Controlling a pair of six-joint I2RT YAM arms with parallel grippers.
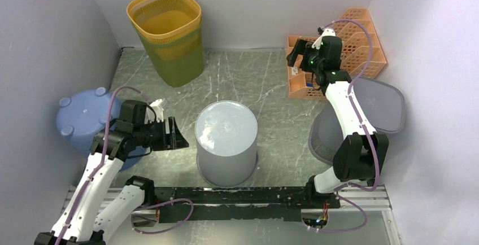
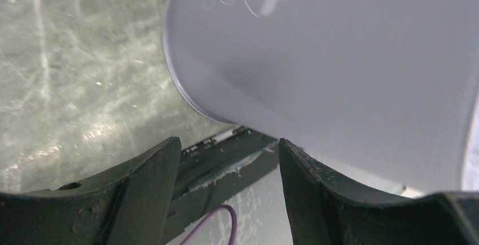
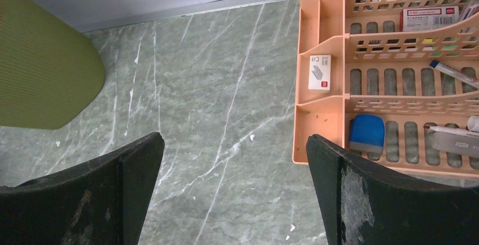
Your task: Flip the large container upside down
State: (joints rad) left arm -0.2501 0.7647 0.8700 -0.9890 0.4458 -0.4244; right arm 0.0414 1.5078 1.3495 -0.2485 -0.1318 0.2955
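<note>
Both grippers spread, pinching nothing; large container [image 1: 226, 143] bottom-up at the middle of the counter, close to the near edge.
At the left gripper [image 1: 179, 136]: fingers wide apart, tips just beside the container's left wall. At the right gripper [image 1: 294, 54]: fingers wide apart above bare counter near the far right corner, next to the orange organizer [image 1: 353, 16]. Farther out: yellow-green basket [image 1: 168, 36] in the far left corner, blue tub [image 1: 79, 115] at the left edge, grey mesh bin [image 1: 387, 106] at the right edge.
</note>
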